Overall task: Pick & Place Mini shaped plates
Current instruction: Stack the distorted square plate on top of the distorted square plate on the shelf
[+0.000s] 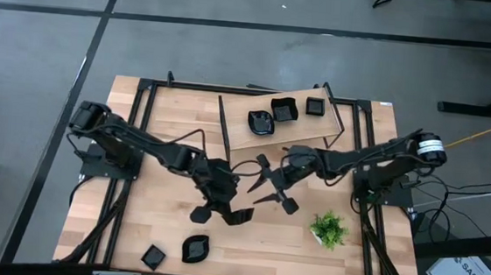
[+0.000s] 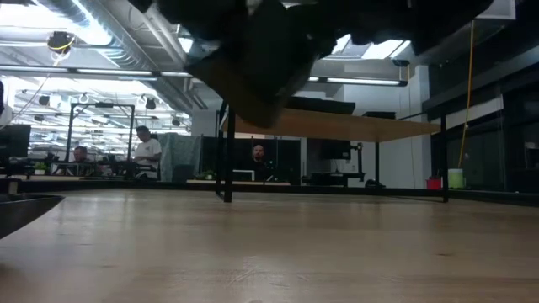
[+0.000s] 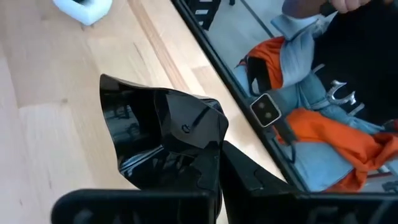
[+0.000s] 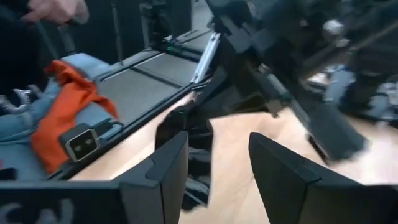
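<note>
My left gripper [image 1: 222, 208] hovers over the table's middle, shut on one glossy black mini shaped plate [image 3: 161, 134] with angular corners; it also shows as plate [image 1: 239, 216]. In the low view the arm and plate [image 2: 261, 59] hang as a dark mass above the tabletop. My right gripper [image 1: 269, 189] is just to the right of it, open and empty, its fingers [image 4: 168, 174] pointing toward the left arm. Three more plates [image 1: 283, 112] rest on a raised wooden shelf at the far side. Two plates [image 1: 195, 248] lie flat near the table's near edge. My left gripper holds the black plate by one rim [image 3: 205, 168], pinched between its two fingers [image 3: 249, 177]. The rest of the plate sticks out past the fingertips. The plate is lifted clear of the table and tilted.
A small green potted plant [image 1: 328, 228] stands right of centre near the right arm. The shelf board [image 1: 307, 138] sits on thin black legs [image 2: 226, 160] over the far half. A black frame [image 1: 144, 90] runs round the table. People sit in the room behind.
</note>
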